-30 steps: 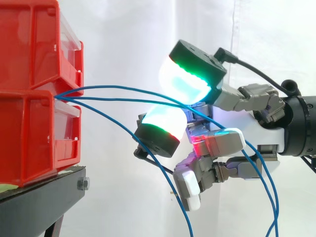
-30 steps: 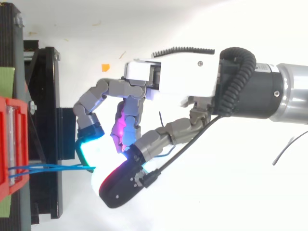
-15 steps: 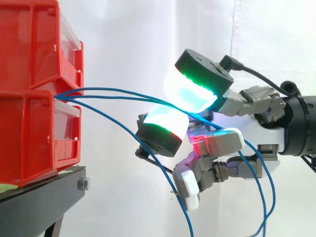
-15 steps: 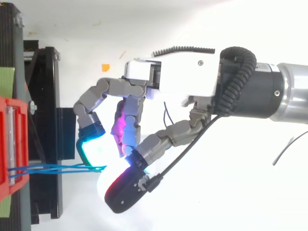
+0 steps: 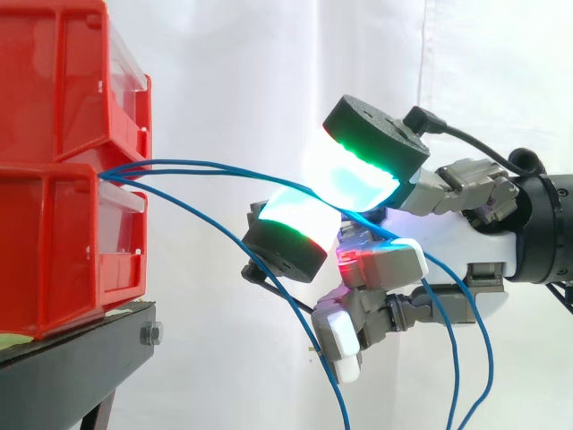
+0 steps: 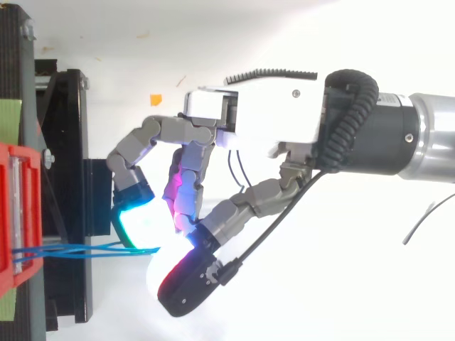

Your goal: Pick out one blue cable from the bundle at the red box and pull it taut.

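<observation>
Red bins point(image 5: 54, 251) are stacked at left on the black stand point(image 5: 81, 354). The blue cables point(image 6: 78, 250) come out from between the bins and run right.

The hand point(image 5: 466, 237) sits right of the bins with its fingers curled. Two glowing pads point(image 5: 354, 175) meet on the upper cables point(image 5: 179, 161). Cannot tell whether one or both of that pair is caught in the pinch. The lowest cable point(image 5: 224, 236) hangs free and passes under the hand.

Status: the grasp looks made, but singling out one cable is unconfirmed. The upper cables bow between bins and hand, so they are not taut.

Left to do, in my judgement: draw the hand right, away from the bins, until the span straightens.
</observation>
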You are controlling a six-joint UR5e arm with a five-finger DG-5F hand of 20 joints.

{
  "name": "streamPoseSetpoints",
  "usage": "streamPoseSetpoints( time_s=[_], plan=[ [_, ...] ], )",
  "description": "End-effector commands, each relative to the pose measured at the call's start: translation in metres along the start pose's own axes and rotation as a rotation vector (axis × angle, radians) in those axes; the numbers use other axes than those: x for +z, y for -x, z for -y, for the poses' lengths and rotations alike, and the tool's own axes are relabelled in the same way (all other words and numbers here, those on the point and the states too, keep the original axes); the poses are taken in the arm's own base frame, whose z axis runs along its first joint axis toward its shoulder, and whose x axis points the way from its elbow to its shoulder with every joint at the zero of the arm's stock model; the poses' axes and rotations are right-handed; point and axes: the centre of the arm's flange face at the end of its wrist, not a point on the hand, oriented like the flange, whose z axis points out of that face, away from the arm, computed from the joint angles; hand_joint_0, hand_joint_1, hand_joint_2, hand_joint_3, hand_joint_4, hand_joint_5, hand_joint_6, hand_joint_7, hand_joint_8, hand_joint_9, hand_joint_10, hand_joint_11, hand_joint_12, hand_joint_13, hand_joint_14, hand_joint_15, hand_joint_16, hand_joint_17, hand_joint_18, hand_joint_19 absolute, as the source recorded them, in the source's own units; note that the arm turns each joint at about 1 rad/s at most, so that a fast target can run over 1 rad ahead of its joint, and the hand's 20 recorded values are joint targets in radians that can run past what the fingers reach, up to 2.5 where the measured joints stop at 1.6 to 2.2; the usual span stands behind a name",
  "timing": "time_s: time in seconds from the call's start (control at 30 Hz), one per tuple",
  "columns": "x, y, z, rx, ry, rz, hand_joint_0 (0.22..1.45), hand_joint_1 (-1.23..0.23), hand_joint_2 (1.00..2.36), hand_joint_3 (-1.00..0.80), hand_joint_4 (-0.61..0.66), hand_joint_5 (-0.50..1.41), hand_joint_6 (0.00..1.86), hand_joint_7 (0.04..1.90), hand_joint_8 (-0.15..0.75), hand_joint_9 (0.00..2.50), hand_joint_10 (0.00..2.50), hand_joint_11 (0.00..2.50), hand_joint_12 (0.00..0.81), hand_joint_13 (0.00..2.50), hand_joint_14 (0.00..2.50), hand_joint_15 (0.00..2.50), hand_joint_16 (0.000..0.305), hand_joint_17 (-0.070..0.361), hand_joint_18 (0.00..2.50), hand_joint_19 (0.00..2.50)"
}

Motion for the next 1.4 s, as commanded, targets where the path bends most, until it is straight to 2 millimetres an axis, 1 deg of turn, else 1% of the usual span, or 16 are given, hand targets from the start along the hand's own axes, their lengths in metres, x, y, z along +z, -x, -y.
streamPoseSetpoints(
  time_s=[0.0,0.07,0.1,0.17,0.27,0.5,0.53,0.57,0.6,0.83,0.9,1.07,1.13,1.2,1.27,1.37],
  plan=[
    [-0.0011,0.0016,0.0011,-0.001,-0.01,-0.002,0.74,-0.93,1.0,-0.5,-0.06,-0.12,0.92,1.32,0.246,1.44,0.03,0.93,0.3,1.12,0.02,0.51,0.042,0.094,0.88,0.62],
    [-0.0013,0.0017,0.0013,-0.002,-0.011,0.0,0.71,-0.9,1.0,-0.5,-0.05,-0.12,0.92,1.28,0.237,1.47,0.03,0.94,0.305,1.13,0.02,0.52,0.043,0.096,0.89,0.64],
    [-0.0013,0.0017,0.0013,-0.002,-0.011,0.0,0.69,-0.87,1.0,-0.49,-0.04,-0.12,0.93,1.22,0.231,1.46,0.03,0.94,0.309,1.13,0.02,0.52,0.043,0.097,0.89,0.64],
    [-0.0008,0.0019,0.0008,-0.001,-0.007,0.002,0.66,-0.83,1.0,-0.48,-0.03,-0.12,0.92,1.19,0.231,1.46,0.03,0.93,0.312,1.13,0.02,0.52,0.044,0.1,0.88,0.65],
    [-0.0006,0.002,0.0007,-0.001,-0.006,0.004,0.64,-0.82,1.0,-0.45,-0.01,-0.12,0.9,1.21,0.227,1.44,0.03,0.91,0.315,1.11,0.02,0.53,0.045,0.102,0.86,0.66],
    [-0.0009,0.0009,0.0008,-0.001,-0.009,0.002,0.59,-0.84,1.02,-0.16,-0.01,-0.12,0.9,1.26,0.232,1.42,0.03,0.9,0.316,1.09,0.02,0.53,0.047,0.107,0.83,0.66],
    [-0.0009,0.0009,0.0008,0.0,-0.009,0.002,0.59,-0.81,1.02,-0.15,0.0,-0.12,0.9,1.23,0.252,1.45,0.03,0.89,0.339,1.12,0.02,0.51,0.054,0.121,0.88,0.63],
    [-0.0009,0.0006,0.0021,0.0,-0.012,0.001,0.58,-0.8,1.01,-0.14,0.0,-0.12,0.9,1.22,0.262,1.46,0.03,0.88,0.352,1.13,0.02,0.5,0.056,0.126,0.9,0.62],
    [-0.0009,0.0009,0.0008,-0.001,-0.009,0.002,0.57,-0.72,1.01,-0.11,0.0,-0.11,0.9,1.21,0.294,1.48,0.03,0.83,0.379,1.16,0.02,0.48,0.064,0.143,0.96,0.58],
    [-0.001,0.001,0.001,0.0,-0.01,0.003,0.56,-0.68,1.0,-0.09,-0.01,-0.11,0.89,1.21,0.297,1.51,0.03,0.82,0.389,1.17,0.02,0.47,0.067,0.15,0.97,0.59],
    [-0.001,0.001,0.001,0.0,-0.01,0.003,0.57,-0.63,1.0,-0.08,-0.02,-0.1,0.88,1.22,0.304,1.51,0.03,0.81,0.395,1.18,0.02,0.47,0.068,0.153,0.98,0.59],
    [-0.0009,0.001,0.0008,0.0,-0.009,0.003,0.57,-0.58,1.0,-0.07,-0.03,-0.1,0.88,1.18,0.292,1.51,0.03,0.78,0.393,1.18,0.02,0.46,0.068,0.153,0.98,0.59],
    [-0.0009,0.001,0.0008,0.0,-0.009,0.003,0.57,-0.57,1.04,-0.06,-0.04,-0.09,0.86,1.19,0.278,1.53,0.03,0.73,0.382,1.19,0.02,0.43,0.068,0.154,0.98,0.58],
    [-0.0007,0.001,0.0007,0.001,-0.007,0.003,0.57,-0.56,1.07,-0.06,-0.05,-0.09,0.85,1.16,0.269,1.54,0.02,0.69,0.374,1.19,0.02,0.42,0.068,0.153,0.98,0.58],
    [-0.0007,-0.0001,0.0005,0.001,-0.007,0.002,0.57,-0.55,1.08,-0.06,-0.04,-0.09,0.84,1.16,0.265,1.55,0.02,0.67,0.374,1.2,0.02,0.42,0.068,0.154,0.99,0.58],
    [-0.0007,0.001,0.0007,0.001,-0.007,0.003,0.57,-0.55,1.12,-0.06,-0.02,-0.08,0.83,1.11,0.27,1.55,0.02,0.65,0.37,1.2,0.02,0.41,0.068,0.153,0.99,0.57]
  ],
)
